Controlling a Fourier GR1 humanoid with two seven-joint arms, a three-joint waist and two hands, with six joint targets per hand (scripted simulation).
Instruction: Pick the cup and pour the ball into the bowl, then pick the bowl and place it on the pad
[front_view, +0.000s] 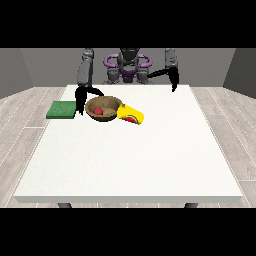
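Observation:
A brown bowl (104, 109) sits on the white table (135, 160) at the back left, with a red ball (99, 111) inside it. A yellow cup (131, 115) with a watermelon picture lies on its side against the bowl's right rim. A green pad (61, 109) lies flat to the left of the bowl. The hand at the view's left (80, 101) hangs between the pad and the bowl, its fingers pointing down beside the bowl's left rim and its thumb reaching over the rim. The hand at the view's right (174, 84) hovers over the table's far edge, holding nothing.
The table's near and right parts show bare white surface. Wooden floor surrounds the table, with grey walls behind the robot.

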